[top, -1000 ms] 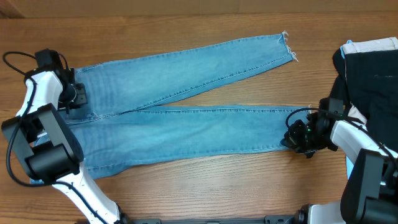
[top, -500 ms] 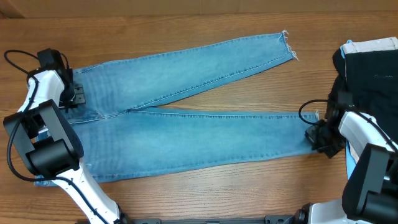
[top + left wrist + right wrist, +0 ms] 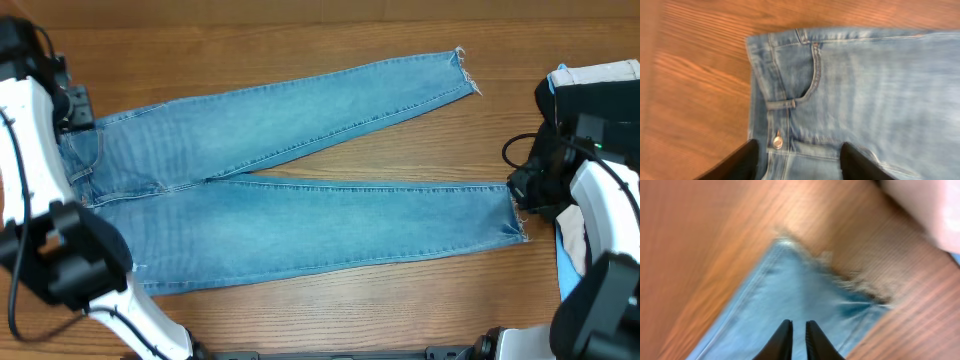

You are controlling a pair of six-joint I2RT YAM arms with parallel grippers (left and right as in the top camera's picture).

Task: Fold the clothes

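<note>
Light-blue faded denim jeans (image 3: 300, 205) are lying flat on the brown wooden table (image 3: 330, 310), with the waistband at the left and the legs splaying out to the right.
The left gripper (image 3: 800, 146) is hovering over the waistband at the far left, its black fingers standing wide apart around the metal button (image 3: 777, 142). The right gripper (image 3: 798, 325) is hanging over the near leg's frayed hem (image 3: 855, 282) at the right, its fingers drawn almost together with nothing between them. A dark-and-white fabric pile (image 3: 600, 100) is sitting at the far right.
</note>
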